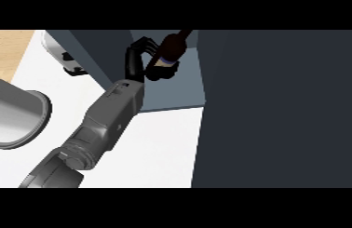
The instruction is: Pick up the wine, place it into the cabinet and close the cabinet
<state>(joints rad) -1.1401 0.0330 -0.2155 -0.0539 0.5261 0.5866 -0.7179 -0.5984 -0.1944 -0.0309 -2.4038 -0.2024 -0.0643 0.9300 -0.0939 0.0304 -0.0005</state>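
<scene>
left black hand curled round dark glass wine bottle (tilted), inside open slate-blue cabinet.

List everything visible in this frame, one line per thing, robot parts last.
wine bottle: 1, dark brown with a pale label band, tilted, held at the opening of the cabinet at upper centre
cabinet: 1, grey-blue inside, open, upper centre
cabinet door: 1, dark navy, fills the right side
counter: 1, white, centre and lower left
cylindrical object: 1, grey metal, left edge, partly cut off
appliance: 1, white with dark parts, upper left behind the cabinet wall; kind unclear
wooden surface: 1, tan, top left corner
forearm: 1, grey, from lower left up to centre
hand: 1, black, curled round the bottle; which side cannot be told
</scene>
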